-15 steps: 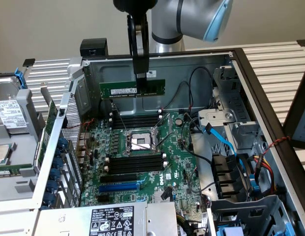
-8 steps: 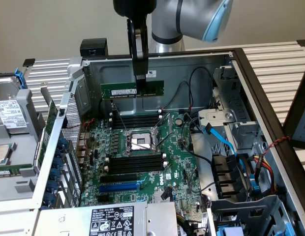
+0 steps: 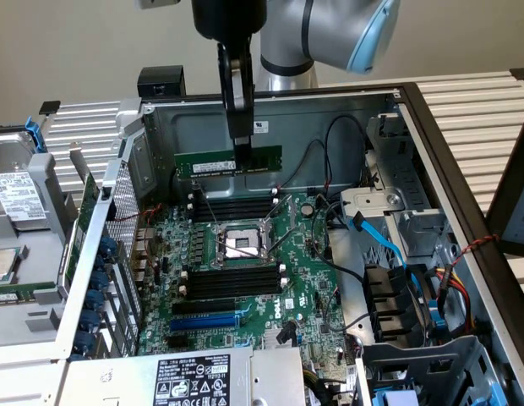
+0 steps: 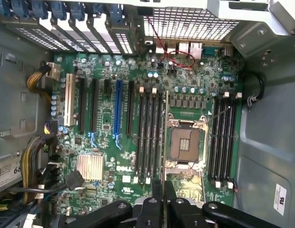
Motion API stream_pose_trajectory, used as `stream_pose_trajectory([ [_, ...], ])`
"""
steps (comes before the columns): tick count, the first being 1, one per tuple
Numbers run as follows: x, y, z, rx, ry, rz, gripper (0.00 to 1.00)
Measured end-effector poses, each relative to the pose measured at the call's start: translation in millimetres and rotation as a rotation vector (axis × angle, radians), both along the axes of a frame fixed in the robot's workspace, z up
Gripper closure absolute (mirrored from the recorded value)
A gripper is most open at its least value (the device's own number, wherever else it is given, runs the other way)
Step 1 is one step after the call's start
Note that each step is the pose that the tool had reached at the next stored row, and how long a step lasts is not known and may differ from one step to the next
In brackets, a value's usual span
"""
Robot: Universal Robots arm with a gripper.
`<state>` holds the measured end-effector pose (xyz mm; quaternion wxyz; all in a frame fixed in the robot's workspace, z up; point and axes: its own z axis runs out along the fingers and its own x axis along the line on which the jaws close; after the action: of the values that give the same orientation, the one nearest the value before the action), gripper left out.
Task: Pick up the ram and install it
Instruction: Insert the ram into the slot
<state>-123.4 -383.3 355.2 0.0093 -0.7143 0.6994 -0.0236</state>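
While clamped at mid-length between closed fingers, hangs level and on its long edge above the open computer case, well clear of the motherboard: the ram, a green stick with its white label turned toward the exterior camera. Shows the gripper reaching straight down from the robot arm, fingers pinching both faces of the stick just beside the label. Sets the stick parallel to the far bank of memory slots, apart from them and higher. Marks the CPU socket between that bank and the nearer bank of memory slots. Includes the blue expansion slot closer to the camera, a blue cable toward the exterior view's right, and a power supply with a black label at the front edge. From the wrist camera, presents the stick edge-on as a thin line running out from between the fingertips, crossing the board alongside the socket frame, with a finned heatsink near one end of the blue slot.
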Motion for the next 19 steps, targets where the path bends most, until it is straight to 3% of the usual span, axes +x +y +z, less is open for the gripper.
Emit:
stream_pose_trajectory([
  [3, -1.6, -0.1, -5.6, -0.0002, -0.0008, 0.0, 0.87],
  [7, -1.6, -3.8, -12.8, -0.0002, -0.0009, 0.0, 0.87],
  [12, -1.6, -4.0, -21.5, -0.0002, -0.001, -0.001, 0.87],
  [19, -1.6, -4.1, -23.8, 0.0, -0.0011, -0.001, 0.87],
])
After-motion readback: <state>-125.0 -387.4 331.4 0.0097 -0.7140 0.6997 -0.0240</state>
